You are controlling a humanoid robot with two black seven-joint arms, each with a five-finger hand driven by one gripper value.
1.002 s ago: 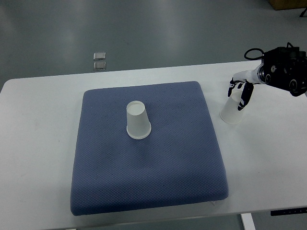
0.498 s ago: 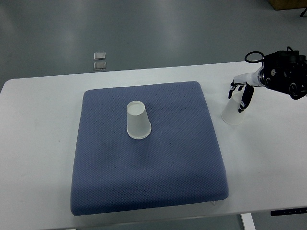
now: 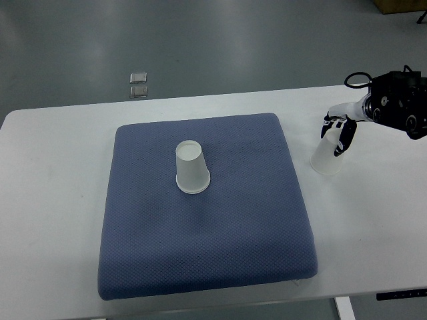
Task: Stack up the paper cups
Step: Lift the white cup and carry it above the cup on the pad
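tapered paper cup (image 3: 326,157) gripped by right hand (image 3: 338,131).

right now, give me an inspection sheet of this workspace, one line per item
surface: white table with a blue pad on it
job's things: one cup upside down on the pad; second cup off the pad, on the table to its right
clutter: nothing seen on the table
grippers: right hand closed around the second cup; left hand not in view
cables: black cable loop at the right arm's wrist
surroundings: grey floor with two small floor fittings
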